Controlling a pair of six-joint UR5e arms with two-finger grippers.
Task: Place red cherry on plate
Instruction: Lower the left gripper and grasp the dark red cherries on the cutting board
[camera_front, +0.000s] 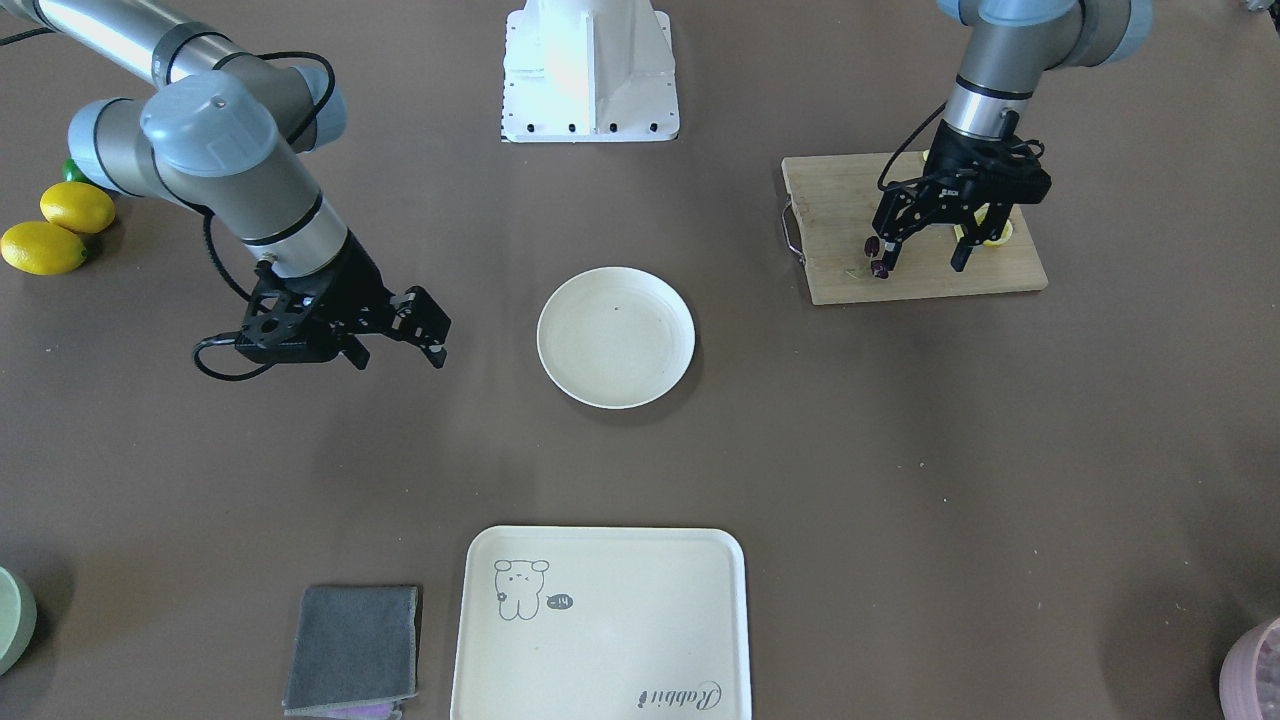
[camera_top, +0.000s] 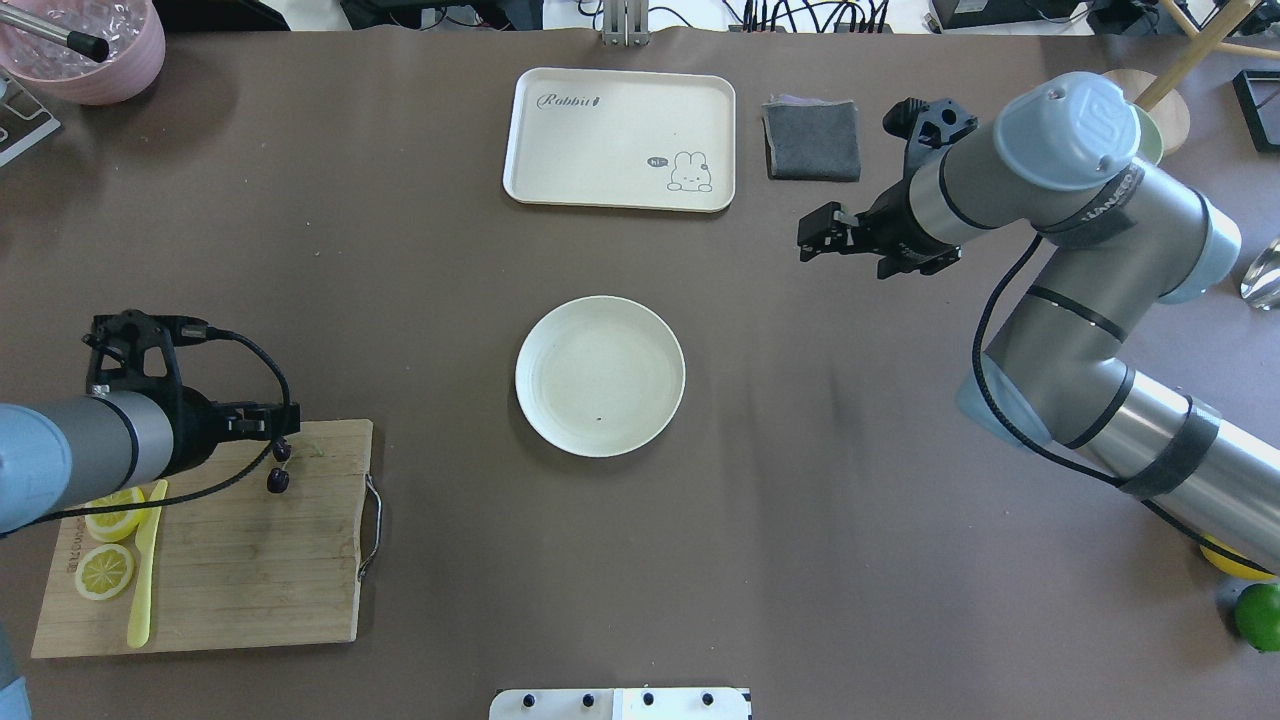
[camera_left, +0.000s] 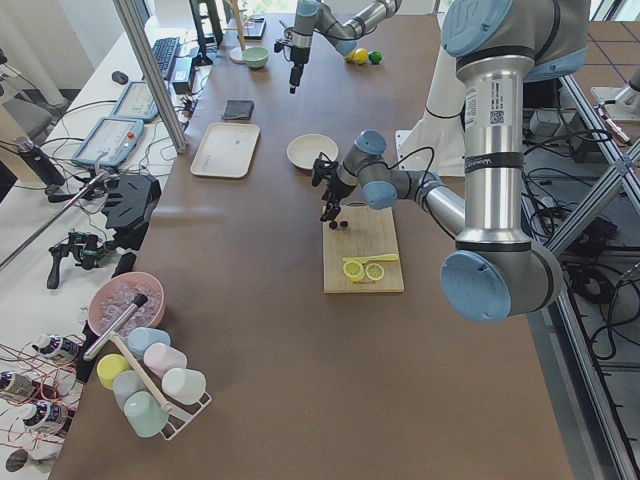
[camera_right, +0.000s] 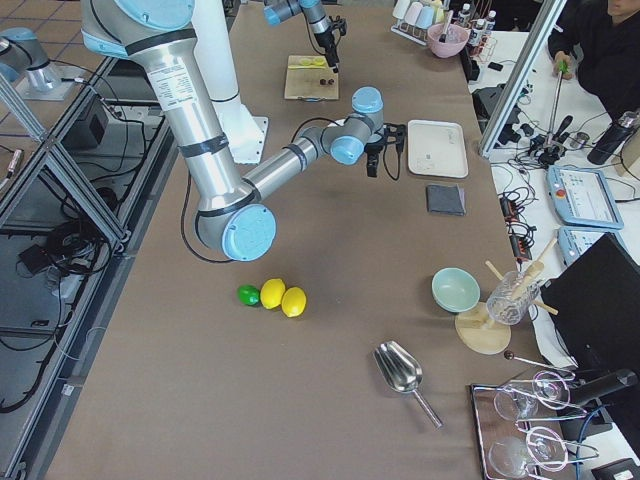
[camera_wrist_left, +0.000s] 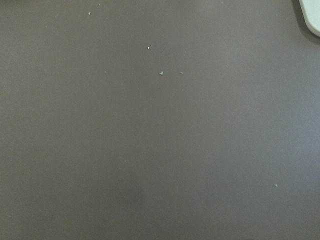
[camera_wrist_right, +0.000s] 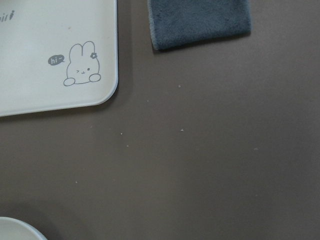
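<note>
Exterior front-facing: left gripper (camera_front: 922, 262) hangs over the pale wooden cutting board (camera_front: 930, 285), jaws spread wide with nothing between them. The red cherry (camera_front: 879, 266), a tiny dark maroon pair on a thin stem, sits right by one fingertip, off-centre from the gap. The round cream-white plate (camera_front: 616, 350) is bare, well apart at about 9 o'clock from the cherry. Right gripper (camera_front: 398, 358) is also spread open and empty, at the plate's 9 o'clock. My read is that the step is the grasp. Centre the jaws on the pair, descend, close gently. Pinched off-centre, small round fruit will likely roll out.

Overhead exterior: this adds the layout. The cherry is on the board's edge nearest the plate, well clear of the two yellow lemon slices (camera_top: 105, 545) and the yellow plastic knife (camera_top: 145, 570). The wrist masks the jaw gap here.

Exterior left: a side profile. The cherry looks to rest on the board just beside the fingertip, but it's too small to be sure.

Left wrist-mounted: only the brown table (camera_wrist_left: 150, 150) and a tray corner at 1 o'clock. No fingers or cherry show, so it's no help for alignment.

Right wrist-mounted: a cream rectangular tray (camera_wrist_right: 50, 30) with a bunny drawing, a grey folded cloth (camera_wrist_right: 200, 20), and the plate rim at 7 o'clock.
</note>
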